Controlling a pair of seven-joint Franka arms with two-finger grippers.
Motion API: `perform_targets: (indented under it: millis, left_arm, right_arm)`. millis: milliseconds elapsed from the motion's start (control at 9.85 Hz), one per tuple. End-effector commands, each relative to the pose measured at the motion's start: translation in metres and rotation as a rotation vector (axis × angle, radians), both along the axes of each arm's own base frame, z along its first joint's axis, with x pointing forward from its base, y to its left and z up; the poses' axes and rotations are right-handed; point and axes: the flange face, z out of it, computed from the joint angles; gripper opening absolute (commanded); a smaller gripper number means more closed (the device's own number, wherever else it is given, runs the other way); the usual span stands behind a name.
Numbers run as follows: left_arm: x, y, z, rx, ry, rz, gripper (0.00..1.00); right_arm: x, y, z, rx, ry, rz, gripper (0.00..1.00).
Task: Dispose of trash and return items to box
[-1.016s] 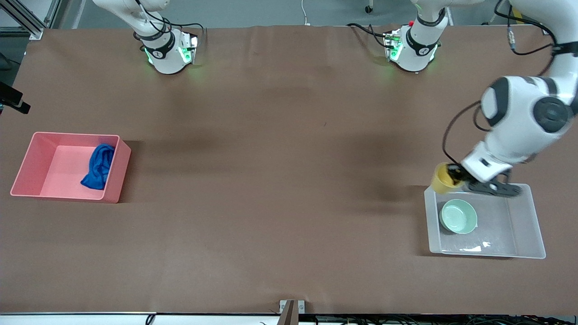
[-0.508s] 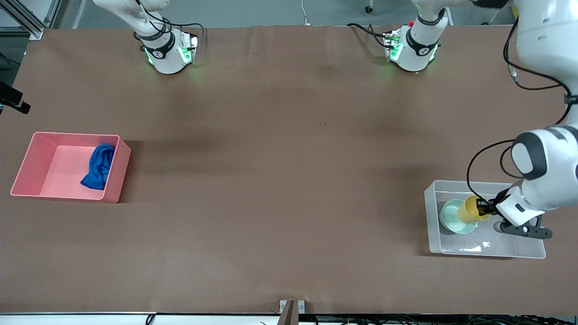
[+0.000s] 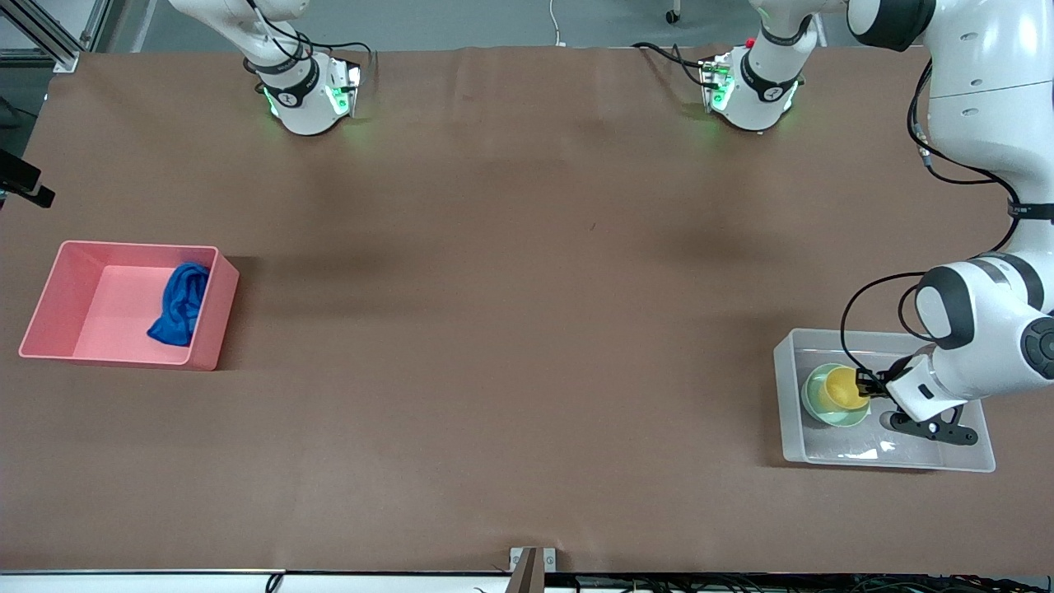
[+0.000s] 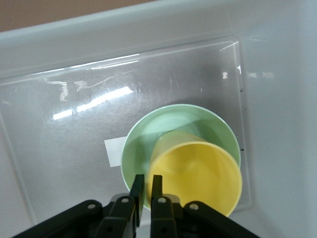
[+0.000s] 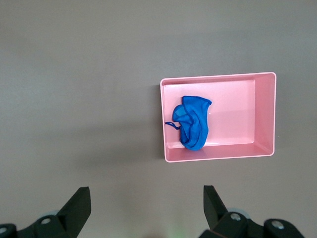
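Note:
My left gripper (image 3: 866,384) is inside the clear box (image 3: 873,334), starting to open at the rim of the yellow cup (image 3: 840,389). The cup is tilted and sits in the mint-green bowl (image 3: 812,402), which rests on the box's base. The left wrist view shows the gripper's fingers slightly apart at the cup's (image 4: 198,173) wall, the bowl (image 4: 173,121) under it, and the white label (image 4: 113,152) on the box (image 4: 64,114). The blue rag (image 3: 179,303) lies in the pink bin (image 3: 58,288). My right gripper (image 5: 147,208) is open and empty, high over the table; it waits.
The pink bin (image 5: 237,109) with the rag (image 5: 192,123) stands at the right arm's end of the table. The clear box stands at the left arm's end, near the table's edge. Both arm bases (image 3: 305,99) stand along the table's top edge.
My left gripper carried the yellow cup from above the box's corner into the box and lowered it into the mint-green bowl. The right arm and the rag have not moved.

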Motion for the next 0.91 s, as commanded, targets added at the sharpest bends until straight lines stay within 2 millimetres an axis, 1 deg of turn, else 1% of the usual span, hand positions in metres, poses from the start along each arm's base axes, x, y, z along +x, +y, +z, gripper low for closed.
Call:
perform_targets:
  millis: [0, 102, 203, 305, 406, 508, 609, 711, 812]
  left_arm:
    - [0.005, -0.003, 0.015, -0.011, -0.019, -0.005, 1.0]
    - [0.005, -0.003, 0.045, -0.015, -0.055, 0.0, 1.0]
    - [0.005, -0.01, 0.077, -0.014, -0.094, -0.016, 1.0]
    - [-0.005, -0.019, 0.113, -0.019, -0.101, -0.03, 1.0]
    - [-0.021, -0.024, 0.158, -0.037, -0.096, -0.037, 1.0]
    - [-0.044, -0.027, 0.204, -0.056, -0.079, -0.007, 1.0]
    - [-0.073, -0.031, 0.239, -0.072, -0.065, 0.023, 1.0]
    - [-0.1, -0.037, 0.27, -0.046, -0.084, 0.025, 1.0]
    - [-0.128, -0.054, 0.299, 0.003, -0.092, 0.046, 1.0]
  right_arm:
    - [-0.006, -0.002, 0.004, -0.012, -0.002, 0.005, 1.0]
    - [-0.006, -0.002, 0.004, -0.012, -0.002, 0.004, 1.0]
    - [-0.006, -0.002, 0.004, -0.012, -0.002, -0.007, 1.0]
    - [-0.006, 0.0, 0.003, -0.006, -0.003, -0.008, 1.0]
    - [-0.006, 0.0, 0.003, -0.001, -0.006, -0.01, 1.0]
    - [-0.005, 0.0, 0.003, -0.001, -0.007, -0.009, 1.0]
    - [-0.005, 0.001, 0.003, 0.001, -0.006, -0.01, 1.0]
    - [-0.005, 0.001, 0.003, 0.001, -0.006, -0.01, 1.0]
    - [-0.005, 0.001, 0.003, 0.001, -0.007, -0.01, 1.0]
